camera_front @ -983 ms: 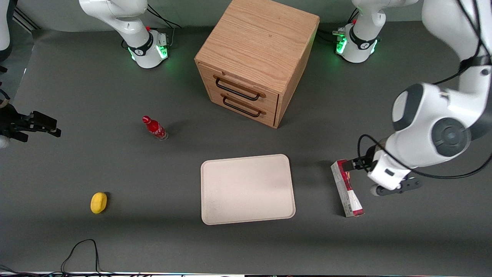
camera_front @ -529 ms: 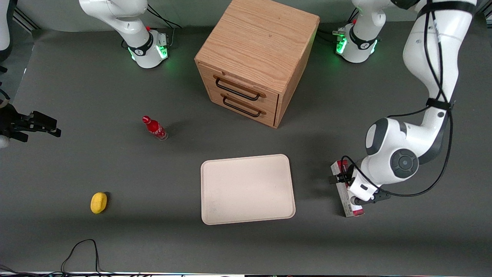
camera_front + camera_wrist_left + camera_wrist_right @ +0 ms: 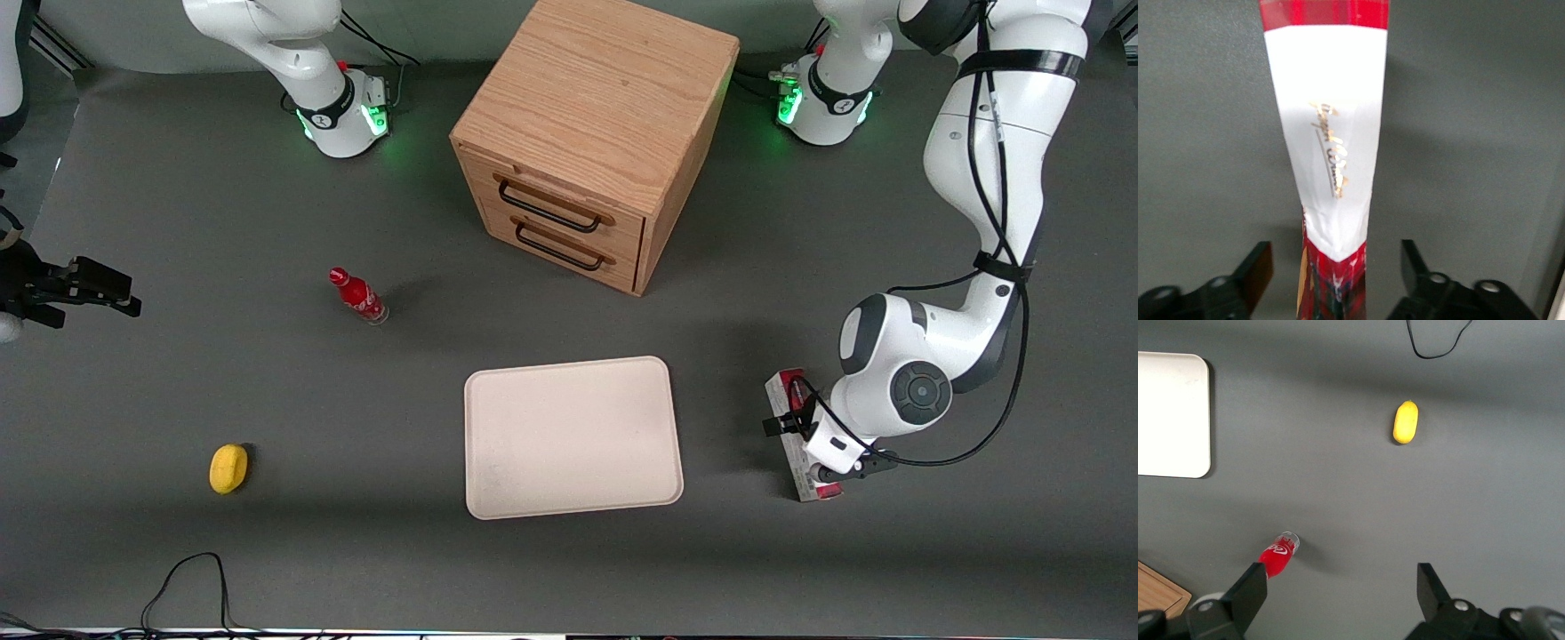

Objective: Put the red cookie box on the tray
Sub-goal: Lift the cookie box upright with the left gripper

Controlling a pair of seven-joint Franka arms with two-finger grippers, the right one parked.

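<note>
The red cookie box (image 3: 781,391), long, narrow, red and white, lies flat on the grey table beside the tray (image 3: 573,436), toward the working arm's end. My left gripper (image 3: 800,434) is low over the box's middle. In the left wrist view the box (image 3: 1328,133) runs between the two black fingers (image 3: 1257,270), with a gap on each side. The gripper (image 3: 1335,270) is open and straddles the box without touching it. The cream tray holds nothing.
A wooden drawer cabinet (image 3: 591,133) stands farther from the front camera than the tray. A small red bottle (image 3: 357,296) and a yellow fruit (image 3: 228,468) lie toward the parked arm's end. A black cable (image 3: 191,578) loops near the front edge.
The left arm has come down and moved along the box from its farther end to its middle. The open fingers now sit on either side of it. The box has not moved.
</note>
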